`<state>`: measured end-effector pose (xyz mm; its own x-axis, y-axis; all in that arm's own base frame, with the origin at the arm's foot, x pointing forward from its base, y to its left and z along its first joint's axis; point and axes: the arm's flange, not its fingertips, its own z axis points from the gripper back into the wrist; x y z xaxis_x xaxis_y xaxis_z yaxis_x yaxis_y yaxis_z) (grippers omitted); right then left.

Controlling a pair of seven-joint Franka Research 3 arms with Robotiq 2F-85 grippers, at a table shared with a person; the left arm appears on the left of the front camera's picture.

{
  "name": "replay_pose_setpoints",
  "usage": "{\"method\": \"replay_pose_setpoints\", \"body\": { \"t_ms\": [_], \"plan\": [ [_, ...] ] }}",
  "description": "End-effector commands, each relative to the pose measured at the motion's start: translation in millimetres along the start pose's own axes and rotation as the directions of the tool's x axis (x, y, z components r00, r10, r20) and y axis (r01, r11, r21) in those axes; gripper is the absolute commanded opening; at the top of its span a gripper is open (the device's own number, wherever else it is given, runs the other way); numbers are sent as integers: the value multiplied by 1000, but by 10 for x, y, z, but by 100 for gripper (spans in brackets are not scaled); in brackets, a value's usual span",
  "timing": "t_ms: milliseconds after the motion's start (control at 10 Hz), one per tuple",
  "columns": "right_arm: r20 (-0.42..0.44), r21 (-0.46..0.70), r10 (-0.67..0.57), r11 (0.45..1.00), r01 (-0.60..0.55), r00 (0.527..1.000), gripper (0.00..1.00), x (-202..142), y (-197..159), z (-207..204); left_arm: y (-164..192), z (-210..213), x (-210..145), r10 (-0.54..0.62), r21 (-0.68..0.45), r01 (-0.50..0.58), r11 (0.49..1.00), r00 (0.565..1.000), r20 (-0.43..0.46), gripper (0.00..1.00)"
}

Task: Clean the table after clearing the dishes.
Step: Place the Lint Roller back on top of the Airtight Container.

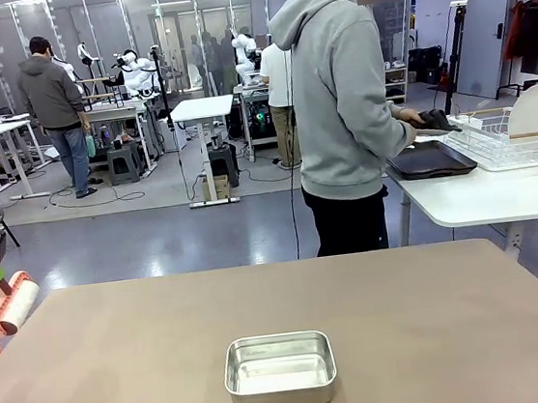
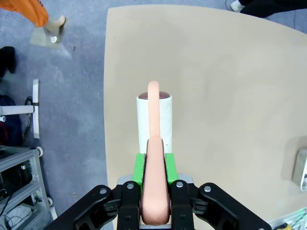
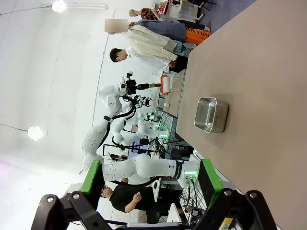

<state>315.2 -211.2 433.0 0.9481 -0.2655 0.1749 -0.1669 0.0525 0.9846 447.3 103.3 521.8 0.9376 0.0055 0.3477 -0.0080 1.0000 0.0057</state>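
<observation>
Nearest to us, we find a shiny steel pan [image 1: 280,370] sitting flat on the tan desk [image 1: 438,318], near its front edge and about midway across; it looks empty, though glare on its floor leaves us unsure. At the desk's left edge we note a lint roller [image 1: 15,302], white-rolled with a pink handle, hanging just off the corner. In the left wrist view the left gripper [image 2: 155,178] is pressed together on that pink handle, the green pads [image 2: 139,167] tight against both sides, the white roll [image 2: 154,120] pointing away from the wrist over the desk's edge region, and the roll does not touch the top. In the right wrist view the right gripper [image 3: 151,184] stands spread wide with nothing between its fingers, raised well clear of the desk. Beyond the far edge a person in a grey hoodie [image 1: 340,96] stands turned toward a white side desk [image 1: 487,198], gloved hands [image 1: 432,122] at a black tray [image 1: 430,160] resting there. Just beside the tray a white wire rack [image 1: 510,140] holds a round white plate [image 1: 534,111] on edge.
</observation>
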Motion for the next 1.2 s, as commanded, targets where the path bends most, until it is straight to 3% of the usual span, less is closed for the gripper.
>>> {"method": "replay_pose_setpoints", "body": {
  "t_ms": [0,400,600,800,900,1100],
  "plan": [
    [-1,0,-4,1000,4,1000,100,-11,41,1,15,25,7,2,-1,-2,1000,1000,7,20],
    [-1,0,-4,1000,4,1000,100,-11,41,1,-1,0,0,0,0,0,1000,1000,0,20],
    [-1,0,-4,1000,4,1000,100,-11,41,1,-492,239,186,-242,31,241,970,970,36,20],
    [-1,0,-4,1000,4,1000,100,-11,41,1,-976,502,346,-412,14,412,911,908,78,20],
    [-1,0,-4,1000,4,1000,100,-11,41,1,-1231,654,404,-502,18,502,865,863,52,20],
    [-1,0,-4,1000,4,1000,100,-11,41,1,-1858,848,415,-708,9,708,706,706,25,20]
  ]
}}
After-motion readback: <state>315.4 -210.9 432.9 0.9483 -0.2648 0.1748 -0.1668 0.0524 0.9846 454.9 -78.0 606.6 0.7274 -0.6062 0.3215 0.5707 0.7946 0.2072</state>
